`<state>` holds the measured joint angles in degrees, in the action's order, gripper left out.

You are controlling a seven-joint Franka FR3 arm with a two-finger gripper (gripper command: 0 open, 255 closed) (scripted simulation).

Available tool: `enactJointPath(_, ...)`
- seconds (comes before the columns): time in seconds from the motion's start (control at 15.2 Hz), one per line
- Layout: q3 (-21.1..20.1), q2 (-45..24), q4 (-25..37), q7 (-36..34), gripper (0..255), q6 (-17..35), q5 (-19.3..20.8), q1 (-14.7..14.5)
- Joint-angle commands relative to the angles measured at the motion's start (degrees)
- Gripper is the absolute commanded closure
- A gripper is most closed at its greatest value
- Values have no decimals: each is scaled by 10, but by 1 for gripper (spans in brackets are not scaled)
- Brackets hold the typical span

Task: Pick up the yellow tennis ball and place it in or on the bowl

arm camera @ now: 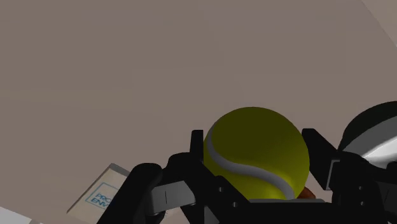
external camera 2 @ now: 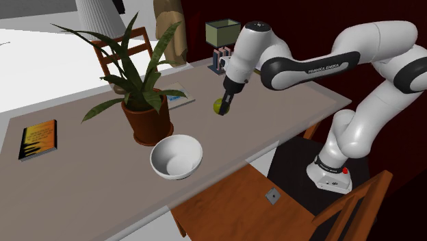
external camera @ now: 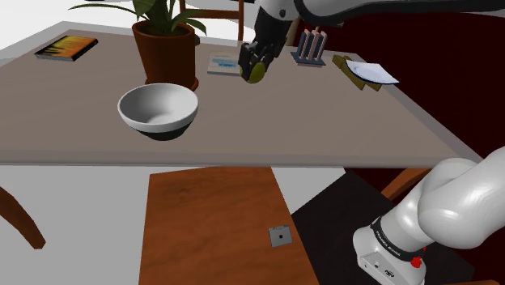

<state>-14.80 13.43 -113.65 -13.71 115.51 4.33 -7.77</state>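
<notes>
I read the ball (arm camera: 254, 153) best from the wrist view: dull yellow-green, with one white seam curving across it (the upper half sits in shade). The gripper (external camera: 255, 66) is clamped on it, a black finger (arm camera: 196, 153) pressed to each side. The shoulder view gives me its place: the ball hangs at the fingertips over the far part of the table (external camera: 340, 113), just in front of a small booklet (external camera: 220, 63) and apparently off the surface. The bowl (external camera: 158, 107), white inside with a dark base, stands well apart from it toward the table's near edge, in front of a plant (external camera: 166, 48). The second exterior view adds the arm (external camera 2: 308, 68) reaching in from its right, hand pointing down.
</notes>
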Motion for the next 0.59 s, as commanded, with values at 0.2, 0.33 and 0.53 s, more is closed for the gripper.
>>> enactJointPath(0.2, 1, -2, 41, 4, 255, -38, -1, 0)
enactJointPath(0.33, -9, -18, 60, -10, 255, -44, 5, -3)
enactJointPath(0.53, -36, -68, 115, -53, 255, -55, 26, -14)
